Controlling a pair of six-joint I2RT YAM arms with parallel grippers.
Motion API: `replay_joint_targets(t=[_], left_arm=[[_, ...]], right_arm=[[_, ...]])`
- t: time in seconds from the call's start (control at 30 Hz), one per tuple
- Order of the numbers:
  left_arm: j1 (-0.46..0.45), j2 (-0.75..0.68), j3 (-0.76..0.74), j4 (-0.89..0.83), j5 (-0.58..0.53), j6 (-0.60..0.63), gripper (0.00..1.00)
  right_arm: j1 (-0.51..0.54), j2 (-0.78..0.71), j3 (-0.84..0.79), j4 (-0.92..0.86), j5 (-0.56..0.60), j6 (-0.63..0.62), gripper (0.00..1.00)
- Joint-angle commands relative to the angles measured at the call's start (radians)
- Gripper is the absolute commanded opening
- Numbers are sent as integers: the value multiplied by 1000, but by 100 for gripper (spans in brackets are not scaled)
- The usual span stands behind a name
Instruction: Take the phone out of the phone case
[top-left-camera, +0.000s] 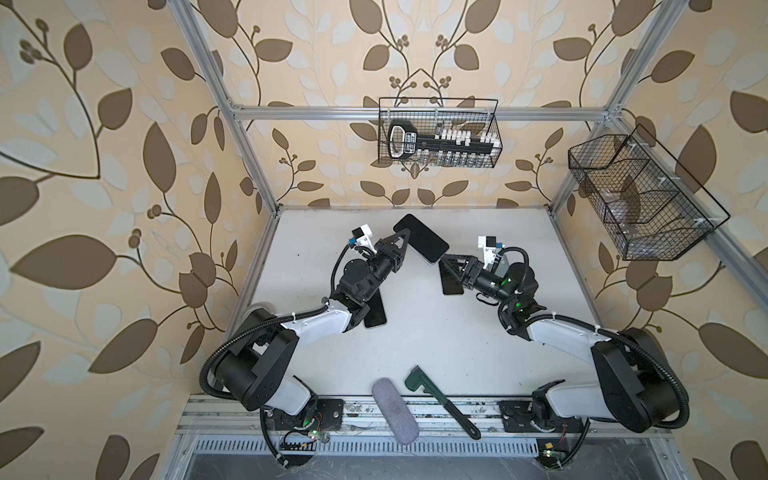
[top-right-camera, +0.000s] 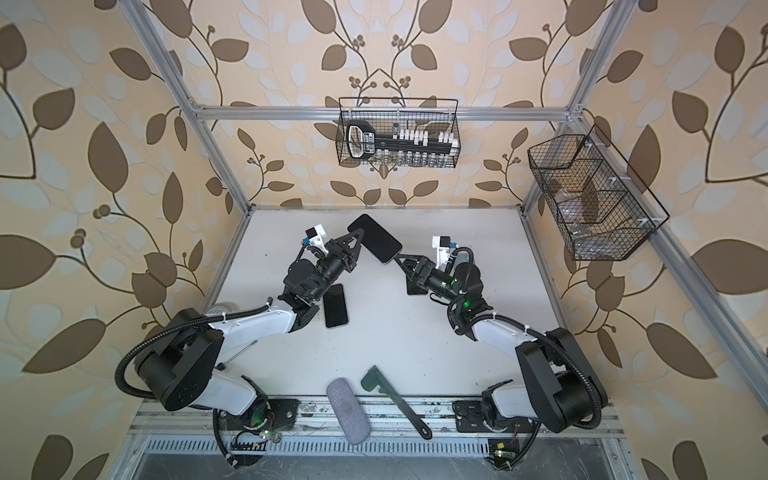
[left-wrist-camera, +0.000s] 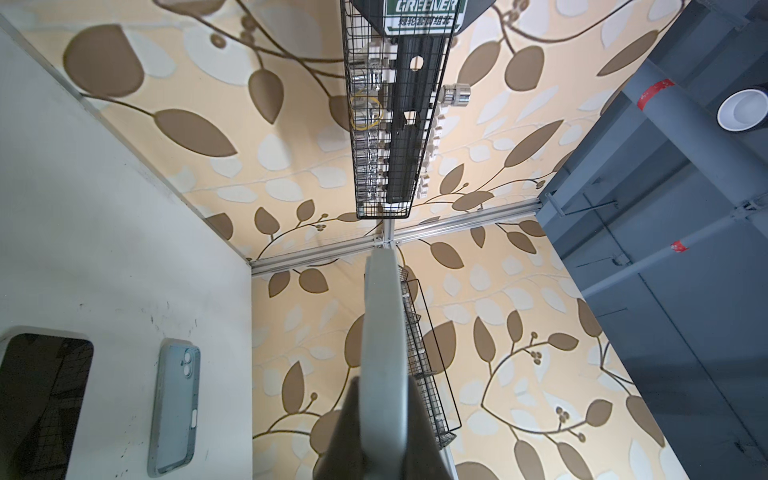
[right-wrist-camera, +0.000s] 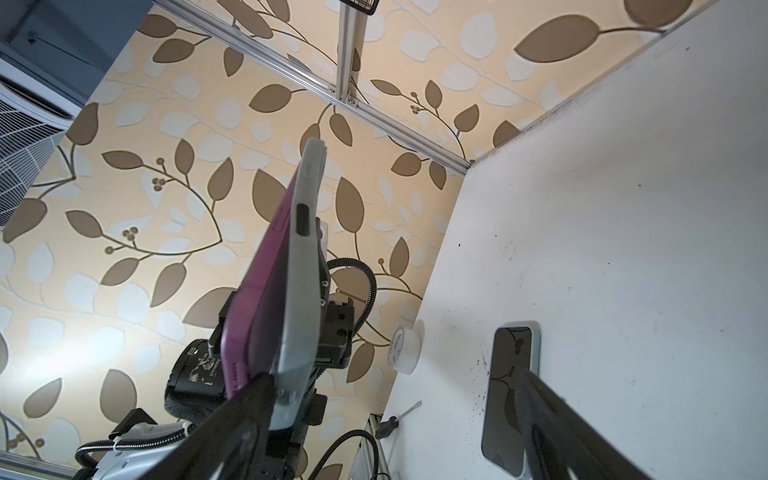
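Lowest in both top views, a grey pouch (top-left-camera: 395, 411) and green-headed tool (top-left-camera: 415, 380) lie across the metal rail at your table's front edge. Further up, centre frame, your left gripper (top-left-camera: 409, 244) is clamped on the grey phone case (right-wrist-camera: 297, 291), phone (top-left-camera: 422, 237) still inside, held aloft; your right gripper (top-left-camera: 443, 262) gapes wide at its lower corner.

The phone (top-left-camera: 422, 237) sits off the table over its far middle, held at its left end and slanting from far left to near right, dark screen up. It is still in the case (right-wrist-camera: 297, 291), a pale grey shell with a slim dark button slot in its side wall. From the right wrist view the phone's frame shows purple, with a row of small holes along its end. That purple side stands proud of the case at the right end and narrows toward the other.
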Motion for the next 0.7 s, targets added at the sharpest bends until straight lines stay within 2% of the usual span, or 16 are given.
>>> replay_joint_targets(t=[0.0,0.17,0.37,0.67], left_arm=[[-26,2,47,87,44,0,0],[-27,-1,51,86,45,7,0],[-27,5,53,85,47,5,0],[-27,10,56,90,45,2,0]], right_arm=[[5,23,31,177,-32,80,89],[11,54,40,228,-39,126,87],[22,28,45,148,-34,69,84],[30,35,56,136,-47,46,74]])
